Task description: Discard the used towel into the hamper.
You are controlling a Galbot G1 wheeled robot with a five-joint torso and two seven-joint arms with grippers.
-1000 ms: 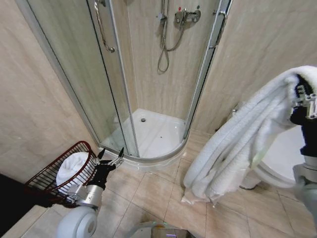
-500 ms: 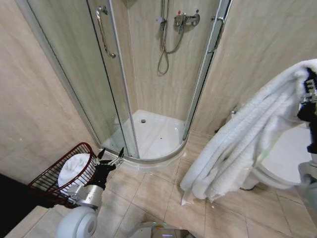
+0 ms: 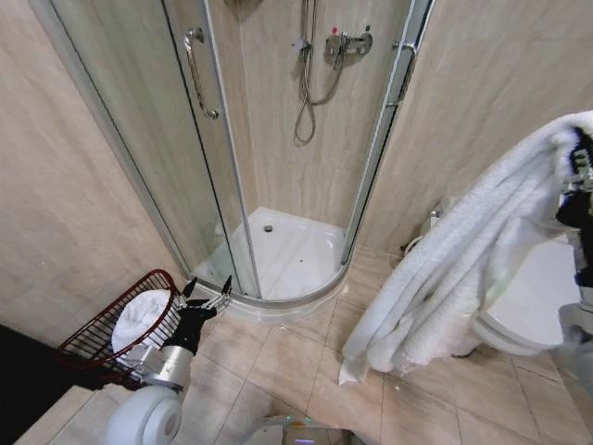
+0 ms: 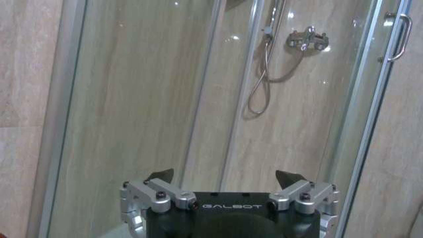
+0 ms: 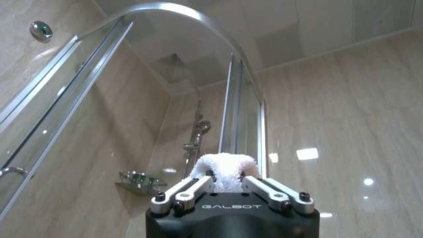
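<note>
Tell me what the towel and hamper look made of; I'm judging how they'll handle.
Towel: white looped terry, probably cotton; thick, fuzzy folds hang limp from the right gripper. Hamper: likely coated metal wire, dark reddish-brown, with thin see-through ribs.

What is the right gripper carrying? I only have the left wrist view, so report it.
Observer: The right gripper is shut on a white towel, which hangs in long folds at the robot's right.
Operator: Now locate the hamper for me.
Observer: The hamper stands on the floor at the robot's left, by the wall, just beside the open left gripper.
Operator: Tell me what's in it.
Observer: A white bundle of cloth lies inside.
</note>
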